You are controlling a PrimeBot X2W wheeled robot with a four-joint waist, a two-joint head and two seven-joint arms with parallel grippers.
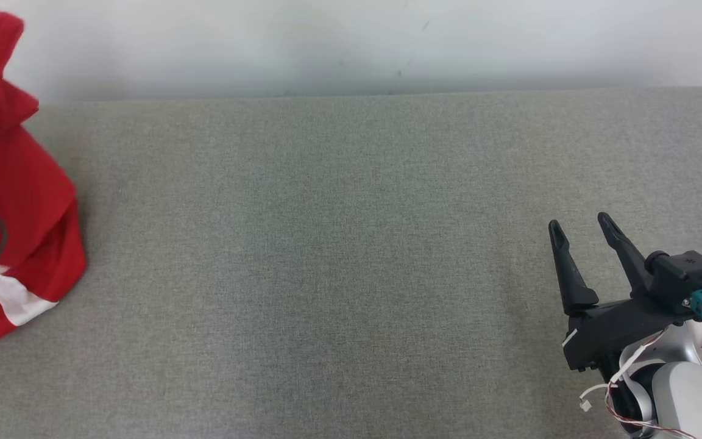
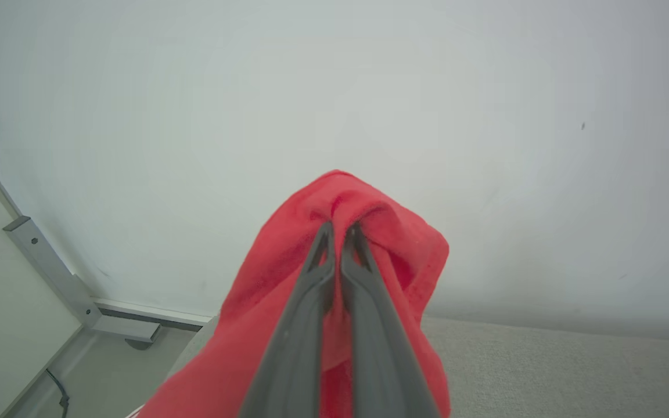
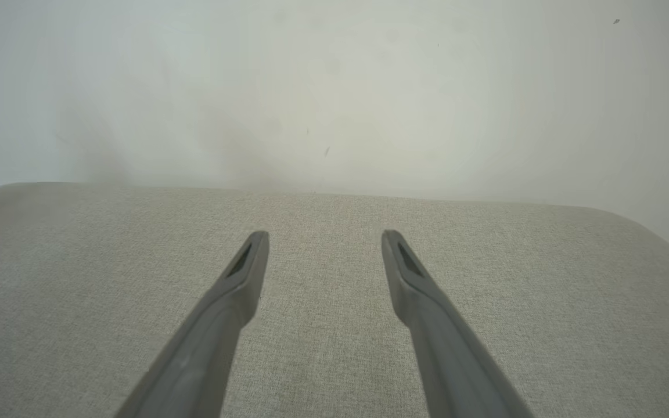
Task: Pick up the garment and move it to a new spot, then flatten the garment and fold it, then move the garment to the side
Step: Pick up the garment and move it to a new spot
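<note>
Red fleece garment with a white stripe (image 1: 16, 201) hangs bunched at the far left of the grey fabric-covered bench (image 1: 339, 244). The right fingers (image 1: 567, 268), near right, point away, spread and empty. In the left wrist view, the left fingers (image 2: 305, 325) pinch a raised fold of garment. In the right wrist view, the right fingers gape above the bench.

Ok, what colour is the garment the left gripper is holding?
The garment is red with a white stripe, clearest in the head view.

The garment (image 1: 22, 195) is fleecy cloth, the cushion (image 1: 351, 274) matt weave.
</note>
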